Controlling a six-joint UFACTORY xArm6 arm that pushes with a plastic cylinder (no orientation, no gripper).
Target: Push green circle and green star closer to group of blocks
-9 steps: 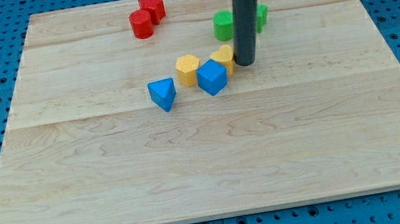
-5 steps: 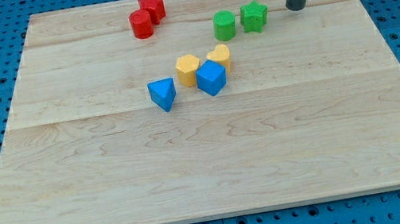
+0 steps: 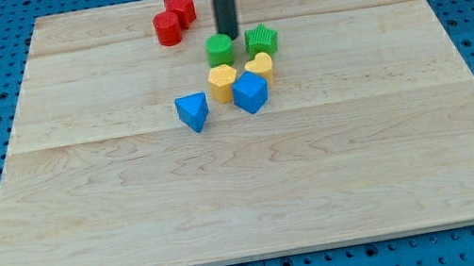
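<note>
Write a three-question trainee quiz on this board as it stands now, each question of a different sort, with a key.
1. True or false: the green circle lies to the view's left of the green star.
2. Multiple choice: my tip stands
A. just above the green circle, toward the view's top
B. beside the blue triangular block
C. at the board's bottom edge
3. Fill in: the two blocks nearest the view's top-left are coloured ____.

Key
1. True.
2. A.
3. Red: the red cylinder and the red block behind it.
</note>
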